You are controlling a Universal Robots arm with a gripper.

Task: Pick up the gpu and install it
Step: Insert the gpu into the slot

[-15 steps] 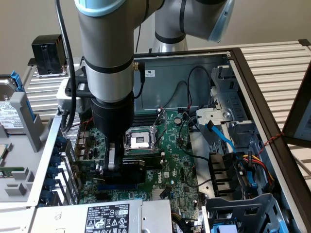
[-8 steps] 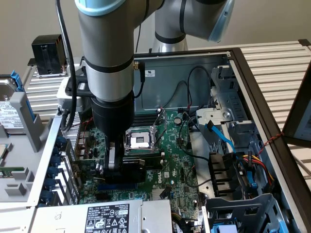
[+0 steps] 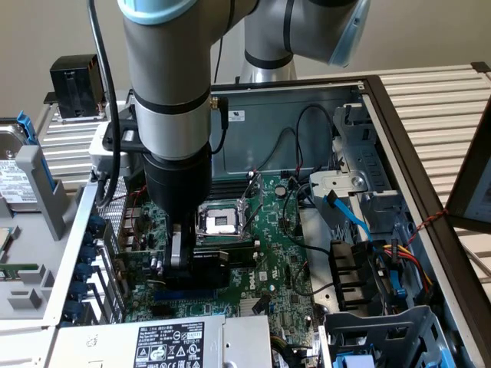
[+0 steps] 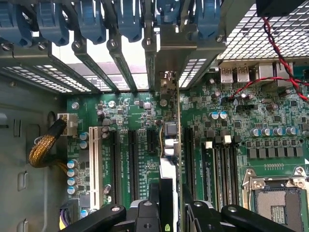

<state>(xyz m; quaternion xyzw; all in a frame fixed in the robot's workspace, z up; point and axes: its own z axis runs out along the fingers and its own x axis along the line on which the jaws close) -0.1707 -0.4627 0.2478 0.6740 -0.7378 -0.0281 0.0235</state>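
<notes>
Pincer [image 3: 178, 264] down inside open case [image 3: 307, 107], pinching gpu [image 3: 213, 270], which stands over motherboard [image 3: 284, 284] just beside empty CPU socket [image 3: 222, 222]. Arm [image 3: 169, 84] covers much of the card in exterior view; a dark slab shows below the wrist. In wrist view, gpu [image 4: 169, 145] seen thin edge-on and upright, running from pincer [image 4: 166, 210] toward rear brackets [image 4: 120, 63], between long slots [image 4: 133, 164]. Lower edge hidden behind the card itself; cannot tell whether seated in a slot or just above one. Lettering not legible.
</notes>
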